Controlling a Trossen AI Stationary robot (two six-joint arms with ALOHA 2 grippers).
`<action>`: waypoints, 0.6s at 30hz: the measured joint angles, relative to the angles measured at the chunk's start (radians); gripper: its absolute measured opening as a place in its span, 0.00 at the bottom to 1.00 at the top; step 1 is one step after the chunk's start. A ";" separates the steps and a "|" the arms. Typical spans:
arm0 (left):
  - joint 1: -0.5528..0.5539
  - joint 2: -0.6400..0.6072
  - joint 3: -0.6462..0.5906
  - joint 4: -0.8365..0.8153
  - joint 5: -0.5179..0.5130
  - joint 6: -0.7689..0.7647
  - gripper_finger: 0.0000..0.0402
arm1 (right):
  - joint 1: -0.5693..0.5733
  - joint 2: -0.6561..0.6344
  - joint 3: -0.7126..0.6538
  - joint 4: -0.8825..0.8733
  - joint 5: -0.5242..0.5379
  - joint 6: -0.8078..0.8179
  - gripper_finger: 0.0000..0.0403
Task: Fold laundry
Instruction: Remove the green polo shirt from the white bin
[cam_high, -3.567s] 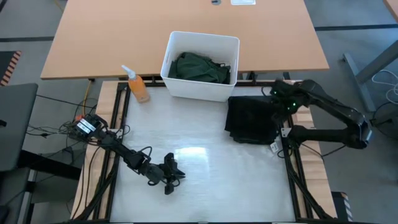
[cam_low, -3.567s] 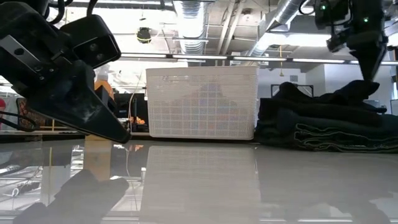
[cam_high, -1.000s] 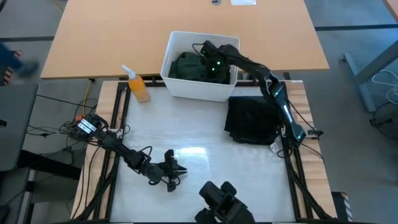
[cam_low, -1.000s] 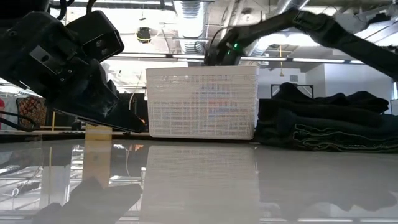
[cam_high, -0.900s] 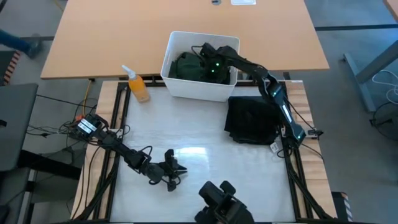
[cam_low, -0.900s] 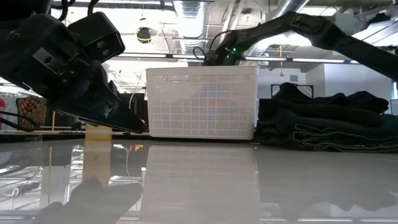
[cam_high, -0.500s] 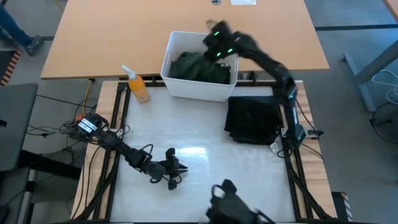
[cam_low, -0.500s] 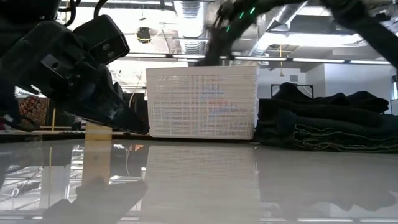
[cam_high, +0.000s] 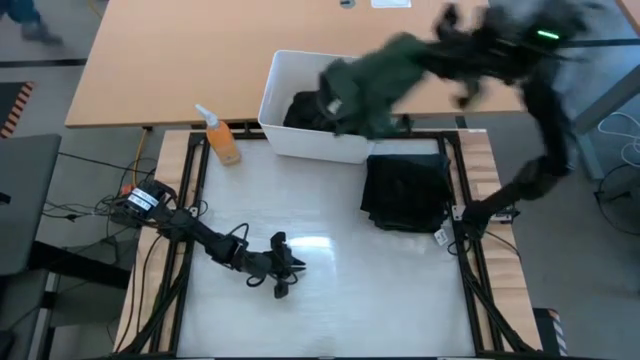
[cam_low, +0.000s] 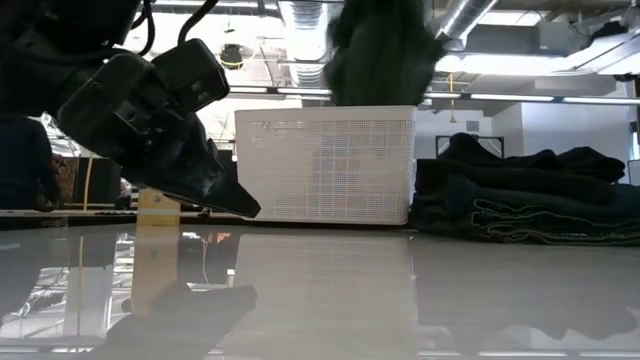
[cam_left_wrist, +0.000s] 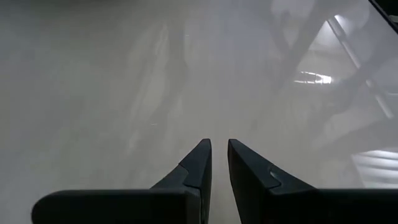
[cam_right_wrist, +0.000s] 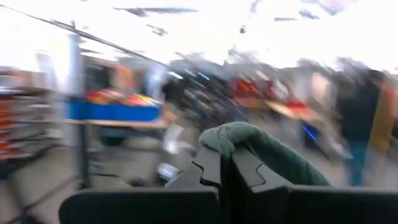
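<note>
Worktable (cam_high: 320, 300): glossy pale top, widest clear stretch lies betw the bin and the near edge; black rails frame it left & right, cables run down the left rail. Beyond the bin sits a bare wooden table (cam_high: 200, 50).

White bin (cam_high: 305, 140) = landmark, at the far edge of the worktable, mesh wall facing the low cam. A dark garment (cam_high: 305, 108) lies inside it.

Green garment (cam_high: 375, 80) hangs in the air over the bin's right rim, partly draped past it, lifted high enough to show above the bin in the low view (cam_low: 380, 50). Right gripper (cam_right_wrist: 225, 163) is up and right of the bin, over the wooden table, fingers pinched together on a fold of that green cloth.

Folded black stack (cam_high: 405, 190) rests on the worktable just right of & nearer than the bin, close to the right rail; its top reaches about three quarters of the bin's height in the low view.

Left gripper (cam_left_wrist: 219, 163) sits low over the bare top, nearer than the bin & in line w/ its left part, fingers nearly together w/ a thin gap, nothing betw them.

Orange spray bottle (cam_high: 222, 140) stands just left of the bin at the rail.

Room behind: ceiling ducts, strip lights, blurred shelving and a person
</note>
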 joint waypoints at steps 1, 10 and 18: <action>0.004 0.000 0.000 0.004 0.000 0.001 0.11 | 0.029 -0.036 0.000 0.002 -0.018 0.000 0.06; 0.004 0.000 0.000 0.210 0.000 0.026 0.11 | 0.314 -0.211 0.002 -0.353 -0.014 -0.122 0.07; -0.069 -0.001 0.046 0.298 0.010 0.029 0.11 | 0.513 -0.213 -0.154 -0.742 0.180 -0.211 0.07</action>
